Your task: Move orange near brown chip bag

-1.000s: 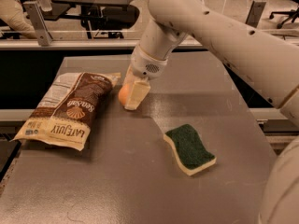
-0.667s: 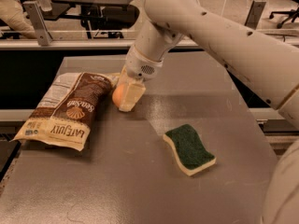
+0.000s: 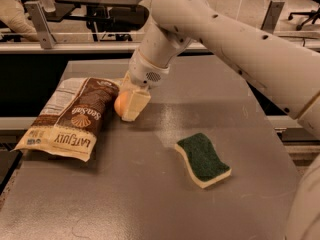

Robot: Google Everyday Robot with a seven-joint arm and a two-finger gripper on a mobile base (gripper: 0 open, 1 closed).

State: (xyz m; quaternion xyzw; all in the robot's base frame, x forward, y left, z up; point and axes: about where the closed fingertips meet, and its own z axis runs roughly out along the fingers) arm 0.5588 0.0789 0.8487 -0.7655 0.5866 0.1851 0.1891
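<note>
The orange (image 3: 120, 104) is a small round pale-orange fruit against the cream fingers of my gripper (image 3: 127, 104), low over the grey table (image 3: 150, 194). The gripper is opening. The brown chip bag (image 3: 70, 119) lies flat on the table's left side, with "Late July" and "Sea Salt" lettering. The orange is right at the bag's upper right edge, almost touching it. My arm (image 3: 210, 29) comes down from the upper right.
A green-and-yellow sponge (image 3: 202, 159) lies on the table right of centre. A metal rail (image 3: 60, 46) runs along the table's far edge. Chairs and desks stand beyond it.
My gripper has carried the orange leftward, closer to the brown chip bag. The bag and sponge have not moved.
</note>
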